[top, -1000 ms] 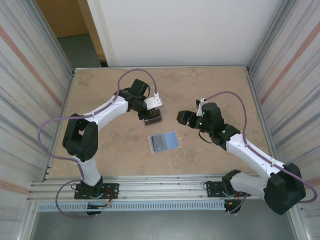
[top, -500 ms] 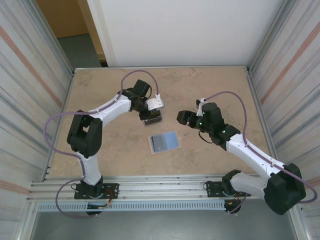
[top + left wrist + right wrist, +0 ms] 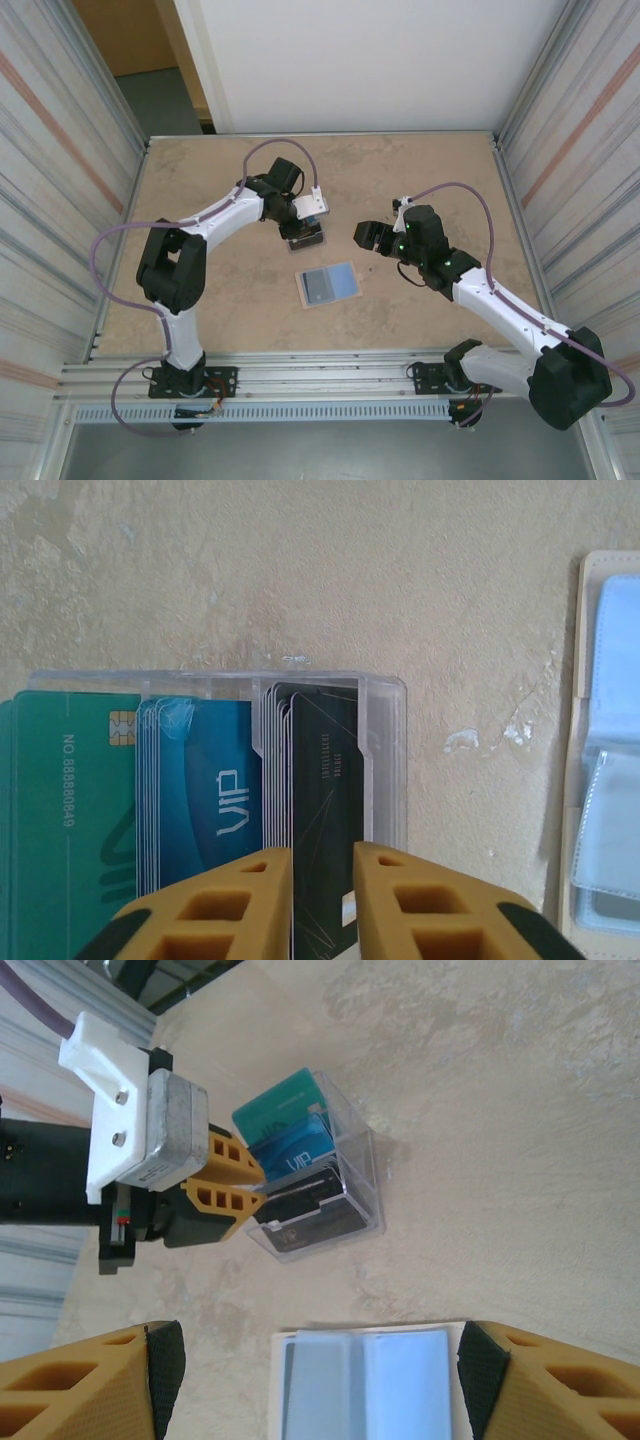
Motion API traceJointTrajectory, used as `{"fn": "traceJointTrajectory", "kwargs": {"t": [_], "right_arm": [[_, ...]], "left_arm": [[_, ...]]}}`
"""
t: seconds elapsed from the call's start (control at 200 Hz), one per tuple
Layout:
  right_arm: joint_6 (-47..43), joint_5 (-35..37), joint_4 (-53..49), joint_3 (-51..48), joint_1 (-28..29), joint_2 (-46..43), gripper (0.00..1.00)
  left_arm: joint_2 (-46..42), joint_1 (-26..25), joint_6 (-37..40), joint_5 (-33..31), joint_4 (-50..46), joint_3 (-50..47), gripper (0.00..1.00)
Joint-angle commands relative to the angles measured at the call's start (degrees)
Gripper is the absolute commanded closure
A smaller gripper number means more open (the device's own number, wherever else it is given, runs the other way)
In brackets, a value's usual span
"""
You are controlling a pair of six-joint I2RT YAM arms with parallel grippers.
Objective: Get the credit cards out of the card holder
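Lying open and flat, the card holder point(image 3: 328, 284) is about in the middle of the surface point(image 3: 200, 300), a little toward the near edge. It is a thin rectangle with its pale blue inner face turned up. A fold down the middle divides it in two panels, and a narrow cream border runs around them. In the left wrist view its pockets look soft and slightly glossy. The surface under it is matte, beige and mottled like stone, with some paler patches.

Just beyond the holder, toward the far edge and not touching it, the credit cards point(image 3: 210, 800) sit in a clear stand point(image 3: 385, 760) of hard transparent plastic with rounded corners. They overlap in steps. The dark card point(image 3: 320, 760), with fine pale lines on it, is closest to the holder. The glossy blue card point(image 3: 215, 790), printed with "VIP", comes next. The teal card point(image 3: 70, 810), with a gold chip and a white number, is the farthest. Several thin edges show at each step.

The left gripper point(image 3: 322, 900) reaches over the stand from the left side of the surface. Its fingers point(image 3: 215, 920) are of yellow-orange plastic with square hollow cells, and they stand slightly apart, with a narrow gap through which the face of the dark card shows.

The right gripper point(image 3: 362, 235) hangs to the right of the stand, near but apart, spread wide and holding nothing. Its fingers carry dark pads point(image 3: 165, 1370).
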Motion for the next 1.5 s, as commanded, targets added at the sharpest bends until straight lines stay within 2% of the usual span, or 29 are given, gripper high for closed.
{"fn": "traceJointTrajectory", "kwargs": {"t": [0.0,0.225,0.281,0.391,0.606,0.737,0.927,1.107,1.213,1.358,1.498], "right_arm": [[-0.6,1.0,0.2,1.1,-0.1,-1.3,0.26],[-1.3,2.0,-1.5,1.5,0.3,-1.2,0.26],[-1.7,2.7,-2.6,1.8,0.7,-0.8,0.26],[-3.1,5.0,-5.4,3.0,2.2,0.6,0.27],[-7.6,13.0,-13.1,8.6,9.3,5.8,0.3],[-9.2,16.8,-17.3,12.1,13.4,10.4,0.31],[-9.7,17.4,-19.4,14.6,17.4,16.3,0.31],[-10.1,17.5,-21.5,17.6,20.7,22.1,0.33],[-10.1,17.6,-22.8,19.2,22.1,25.0,0.34],[-10.3,16.9,-24.2,21.4,24.0,29.0,0.39],[-10.3,16.6,-26.1,23.2,25.0,32.3,0.43]], "left_arm": [[-1.0,0.0,-0.5,0.1,-1.1,1.9,0.75],[-4.4,-0.3,-3.0,0.2,1.2,0.6,0.73],[-6.6,-0.5,-4.4,0.0,2.8,-0.7,0.65],[-11.9,-0.6,-7.8,-0.6,7.4,-4.9,0.57],[-23.6,-0.6,-17.8,-5.0,16.8,-14.9,0.37],[-29.7,-0.5,-25.5,-11.0,20.7,-20.9,0.29],[-38.9,-0.2,-38.4,-21.2,25.3,-30.7,0.02],[-47.3,2.4,-52.5,-24.5,27.5,-40.6,0.01],[-51.4,3.5,-58.9,-29.0,26.6,-45.2,0.01],[-55.5,4.1,-63.3,-35.5,23.5,-48.5,0.01],[-58.6,4.3,-65.8,-38.8,23.2,-51.0,0.01]]}}
